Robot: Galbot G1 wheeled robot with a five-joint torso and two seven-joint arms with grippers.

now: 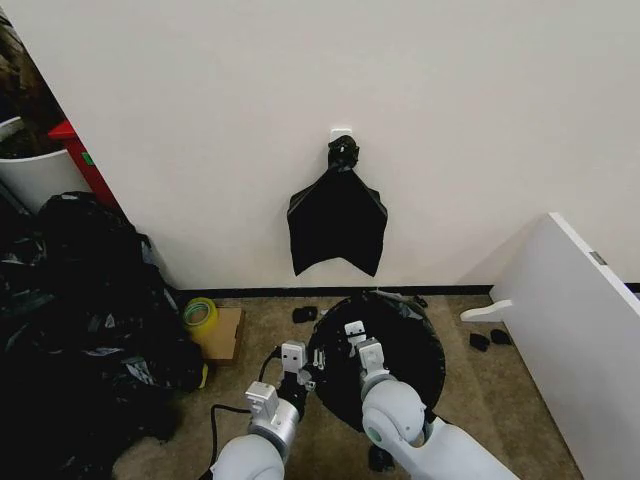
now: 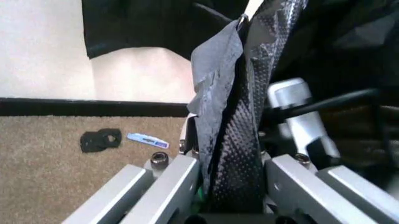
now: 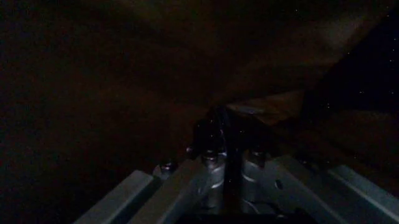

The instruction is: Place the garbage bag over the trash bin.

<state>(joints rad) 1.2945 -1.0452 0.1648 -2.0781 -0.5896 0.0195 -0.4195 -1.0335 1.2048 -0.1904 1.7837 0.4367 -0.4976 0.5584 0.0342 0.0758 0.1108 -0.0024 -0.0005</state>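
The garbage bag (image 1: 395,365), glossy and black, spreads in a round shape on the carpet below the wall. The trash bin is hidden under it. My left gripper (image 1: 308,376) is at the bag's left edge. In the left wrist view its fingers (image 2: 181,182) are shut on a crinkled fold of the bag (image 2: 227,116). My right gripper (image 1: 356,344) reaches into the bag's top from the near side. The right wrist view is dark inside the bag, and the right gripper (image 3: 224,149) is pressed shut on black film there.
A flat black bundle (image 1: 337,220) hangs from a white hook on the wall. A heap of black bags (image 1: 70,300) fills the left side. A tape roll (image 1: 200,313) sits on cardboard (image 1: 228,335). A white panel (image 1: 570,320) stands at the right. Small black scraps (image 1: 305,313) lie on the carpet.
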